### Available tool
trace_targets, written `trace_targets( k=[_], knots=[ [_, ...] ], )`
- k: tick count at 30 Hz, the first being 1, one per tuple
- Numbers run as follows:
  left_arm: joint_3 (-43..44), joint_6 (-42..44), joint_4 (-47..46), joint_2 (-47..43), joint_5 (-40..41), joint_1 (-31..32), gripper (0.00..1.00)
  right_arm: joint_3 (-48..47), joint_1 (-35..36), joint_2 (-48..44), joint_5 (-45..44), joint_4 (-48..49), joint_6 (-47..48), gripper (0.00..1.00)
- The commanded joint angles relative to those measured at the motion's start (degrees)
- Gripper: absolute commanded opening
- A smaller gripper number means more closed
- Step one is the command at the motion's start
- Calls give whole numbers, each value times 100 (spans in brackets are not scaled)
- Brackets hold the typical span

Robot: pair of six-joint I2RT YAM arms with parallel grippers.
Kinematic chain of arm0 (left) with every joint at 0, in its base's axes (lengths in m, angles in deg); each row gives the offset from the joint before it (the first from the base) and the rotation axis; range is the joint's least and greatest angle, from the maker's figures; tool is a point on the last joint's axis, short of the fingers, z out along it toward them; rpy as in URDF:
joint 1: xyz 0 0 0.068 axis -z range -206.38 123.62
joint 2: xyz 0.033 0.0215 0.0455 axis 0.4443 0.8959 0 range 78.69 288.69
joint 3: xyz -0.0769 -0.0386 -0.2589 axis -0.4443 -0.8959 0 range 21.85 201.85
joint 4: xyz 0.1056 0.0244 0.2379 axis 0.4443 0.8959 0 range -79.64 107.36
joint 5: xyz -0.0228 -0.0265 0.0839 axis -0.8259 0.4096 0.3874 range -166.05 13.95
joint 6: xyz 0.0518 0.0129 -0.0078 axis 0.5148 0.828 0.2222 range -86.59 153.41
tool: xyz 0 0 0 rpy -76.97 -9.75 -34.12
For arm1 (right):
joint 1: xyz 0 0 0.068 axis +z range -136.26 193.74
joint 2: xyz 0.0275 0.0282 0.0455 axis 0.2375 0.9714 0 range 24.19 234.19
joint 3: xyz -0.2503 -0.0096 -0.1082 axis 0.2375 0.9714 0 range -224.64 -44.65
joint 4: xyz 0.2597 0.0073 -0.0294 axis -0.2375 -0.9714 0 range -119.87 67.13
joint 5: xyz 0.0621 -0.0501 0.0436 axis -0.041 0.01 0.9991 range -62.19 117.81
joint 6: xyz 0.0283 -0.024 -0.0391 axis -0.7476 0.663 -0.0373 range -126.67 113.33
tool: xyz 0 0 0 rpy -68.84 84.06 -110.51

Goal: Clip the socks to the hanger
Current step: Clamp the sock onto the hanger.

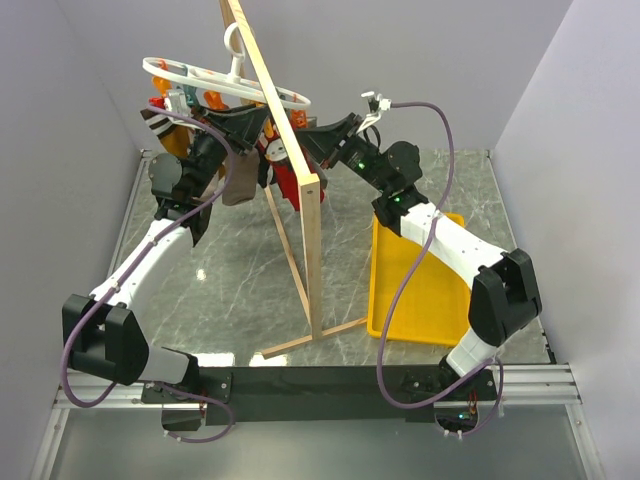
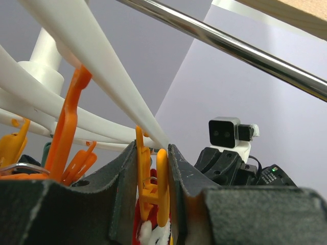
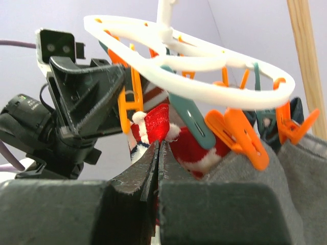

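Your left jaws squeeze the orange clip [image 2: 161,186], right jaws pinch the red sock [image 3: 156,123]; release early and it drops.

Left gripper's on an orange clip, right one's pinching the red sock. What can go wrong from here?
1. The left gripper squeezes the orange plastic clip between its fingertips; the clip may slip out and snap shut early.
2. The right gripper pinches only an edge of the small red fabric sock; it may pull free on the way in.
3. The white plastic ring hanger hangs by its hook; pushing could swing it off line.
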Motion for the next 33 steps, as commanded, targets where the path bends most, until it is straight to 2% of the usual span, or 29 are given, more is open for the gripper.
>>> trace_targets(
  k=[1,33],
  knots=[
    [91,70,-601,-214,-58,0,14,-382,42,62,-57,278,-60,0],
    [-155,343,-636,-284,65,0,15,-681,77,211,-145,410,-473,0]
  ],
)
